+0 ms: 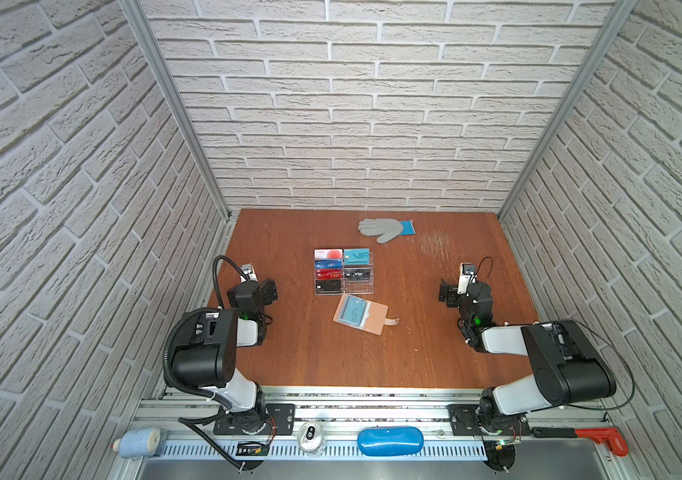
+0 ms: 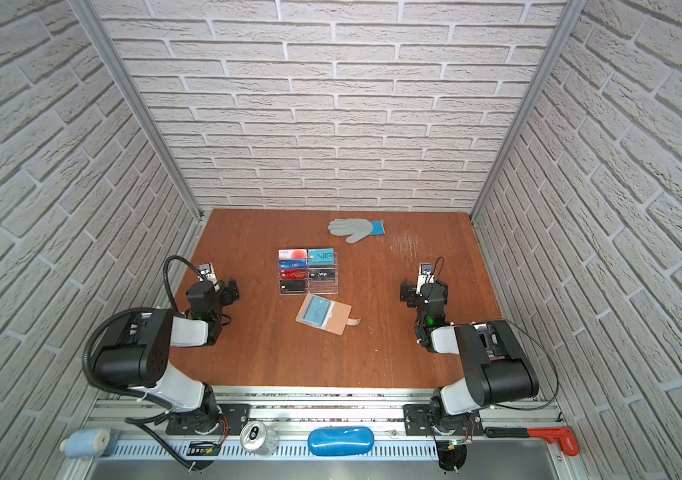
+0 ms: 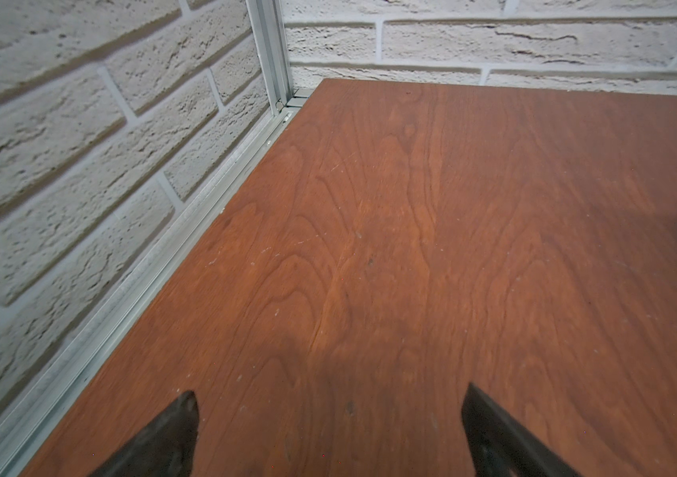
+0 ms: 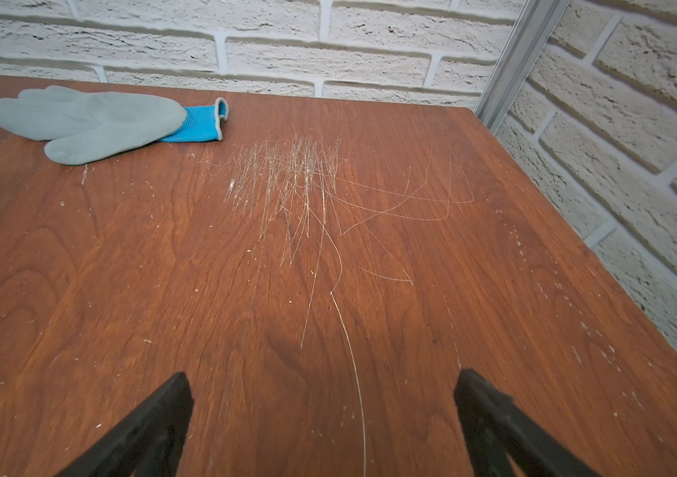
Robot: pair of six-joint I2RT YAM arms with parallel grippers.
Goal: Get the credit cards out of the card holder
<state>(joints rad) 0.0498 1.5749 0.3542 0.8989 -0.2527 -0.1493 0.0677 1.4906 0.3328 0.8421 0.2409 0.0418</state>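
Overhead and wrist views of a two-arm workcell with a wooden desk (image 1: 414, 357). The card holder (image 1: 372, 318) lies open and flat near the middle of the desk, its snap strap (image 1: 391, 321) pointing toward the right arm's side. A teal card (image 1: 352, 311) lettered "VIP" sits under its grey-blue sleeve page. The other credit cards (image 1: 328, 269) stand in a clear acrylic stand (image 1: 361, 287) just behind the holder: white with a red circle, blue, red and black in one column, teal and black in the next (the lowest slot of that second column appears vacant). The left gripper (image 1: 269, 291) hovers to the left of the stand and holder, well apart from both. In the left wrist view the left gripper's fingers (image 3: 182, 417) stand wide apart with only bare desk between them. The right gripper (image 1: 447, 293) hovers to the right of the holder, also well apart from it. In the right wrist view its fingers (image 4: 176, 396) are likewise spread and clasp nothing. That view shows a patch of pale scratches (image 4: 299, 173) on the desk ahead of the right gripper. The holder thus lies between the two grippers, nearer the desk's front edge than the stand, and neither gripper touches it. A grey glove (image 1: 383, 229) with a blue cuff lies flat near the back wall, apart from the cards.
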